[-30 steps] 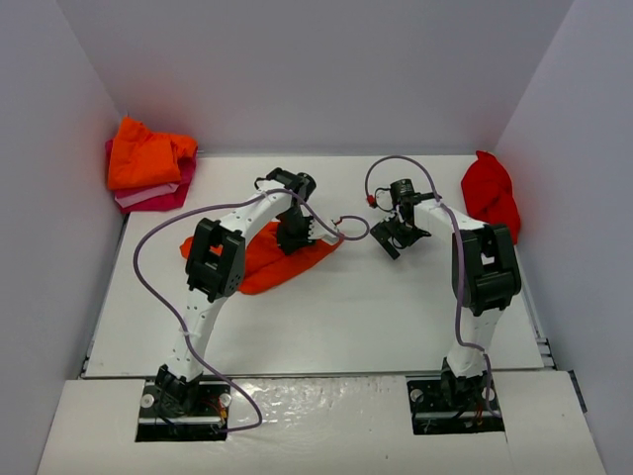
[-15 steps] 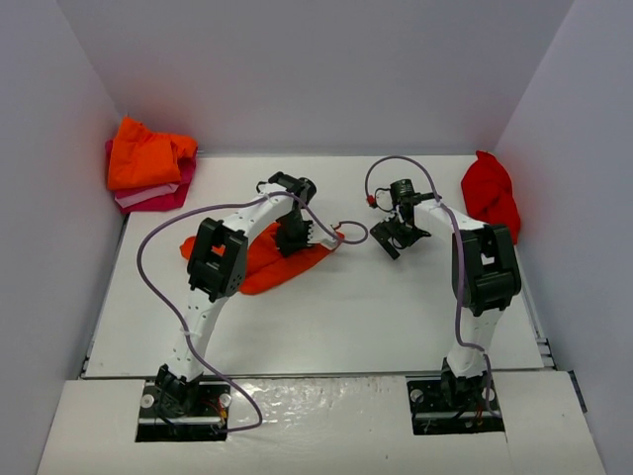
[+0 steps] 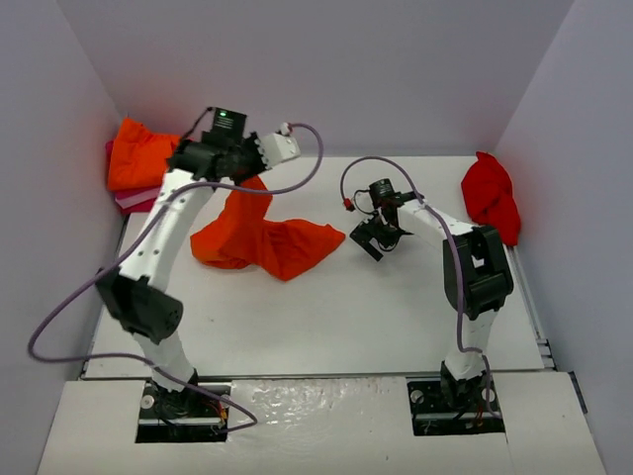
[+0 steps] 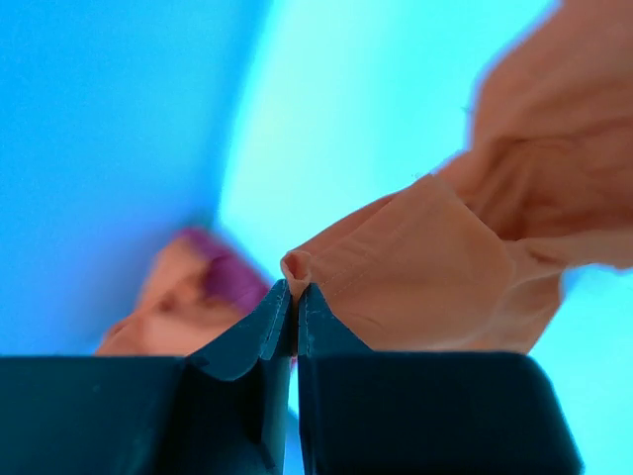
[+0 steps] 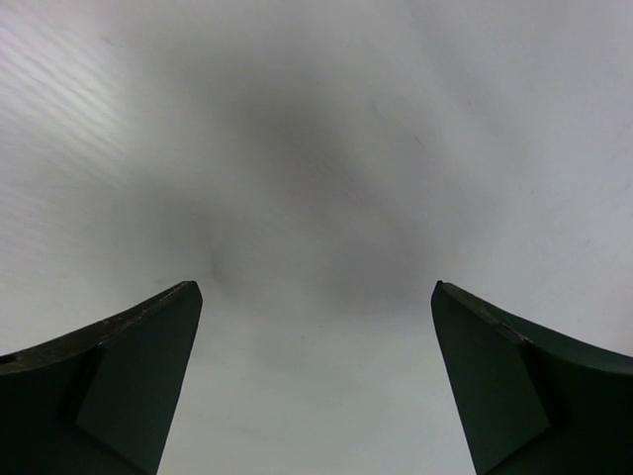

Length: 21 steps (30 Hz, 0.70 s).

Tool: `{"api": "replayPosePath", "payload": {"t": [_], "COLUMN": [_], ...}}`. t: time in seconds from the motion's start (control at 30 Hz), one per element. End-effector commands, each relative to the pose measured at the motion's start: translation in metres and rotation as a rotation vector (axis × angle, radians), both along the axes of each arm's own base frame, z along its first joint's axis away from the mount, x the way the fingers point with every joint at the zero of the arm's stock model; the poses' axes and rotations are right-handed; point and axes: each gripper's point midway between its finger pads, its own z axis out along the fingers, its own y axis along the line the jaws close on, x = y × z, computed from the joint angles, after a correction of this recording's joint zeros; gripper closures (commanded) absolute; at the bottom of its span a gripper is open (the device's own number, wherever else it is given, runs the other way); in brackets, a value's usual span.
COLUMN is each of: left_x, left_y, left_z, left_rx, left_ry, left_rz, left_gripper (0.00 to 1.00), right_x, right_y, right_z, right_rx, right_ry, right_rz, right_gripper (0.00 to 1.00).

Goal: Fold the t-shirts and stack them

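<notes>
Left fingers (image 4: 242,346) pinch a fold of the orange t-shirt (image 3: 282,242) at ten o'clock, while right fingers (image 5: 109,366) hang spread wide above the bench (image 3: 376,317).

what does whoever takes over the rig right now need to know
Left gripper: shut on a pinched edge of the orange t-shirt, held high; the rest of it drapes onto the table.
Right gripper: open, empty, over bare table to the right of that shirt.
Stack in the back left corner: an orange garment on pink ones, looks done.
Red t-shirt: bunched against the right wall, not folded.
Left to do: spread and fold the orange t-shirt, stack it, then the red one.
</notes>
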Motion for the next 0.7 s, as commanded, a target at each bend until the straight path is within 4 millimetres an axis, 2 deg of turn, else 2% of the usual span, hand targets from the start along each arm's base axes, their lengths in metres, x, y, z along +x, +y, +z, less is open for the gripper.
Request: {"api": "replayPosePath", "payload": {"t": [0.0, 0.07, 0.17, 0.23, 0.37, 0.47, 0.57, 0.67], "left_x": [-0.012, -0.017, -0.013, -0.009, 0.002, 0.008, 0.016, 0.018], "left_y": [0.037, 0.047, 0.056, 0.059, 0.053, 0.051, 0.057, 0.066], "left_z": [0.057, 0.049, 0.042, 0.031, 0.024, 0.028, 0.042, 0.061], "left_rx": [-0.081, -0.066, -0.051, -0.04, -0.066, -0.09, -0.12, -0.175], "left_ry": [-0.178, -0.179, -0.205, -0.198, -0.185, -0.196, -0.25, -0.295], "left_rz": [0.179, 0.221, 0.273, 0.295, 0.31, 0.329, 0.389, 0.442], "left_gripper": [1.0, 1.0, 1.0, 1.0, 1.0, 1.0, 1.0, 1.0], "right_x": [0.017, 0.016, 0.011, 0.005, 0.006, 0.01, 0.012, 0.009], "right_y": [0.041, 0.056, 0.09, 0.12, 0.164, 0.191, 0.219, 0.247], "right_z": [0.044, 0.044, 0.051, 0.062, 0.086, 0.101, 0.11, 0.11], "right_rx": [0.08, 0.105, 0.14, 0.155, 0.169, 0.197, 0.215, 0.254], "right_ry": [-0.085, -0.071, -0.068, -0.092, -0.165, -0.214, -0.263, -0.291], "right_rz": [0.099, 0.131, 0.21, 0.271, 0.326, 0.342, 0.336, 0.342], "right_gripper": [0.0, 0.0, 0.0, 0.0, 0.0, 0.0, 0.0, 0.0]}}
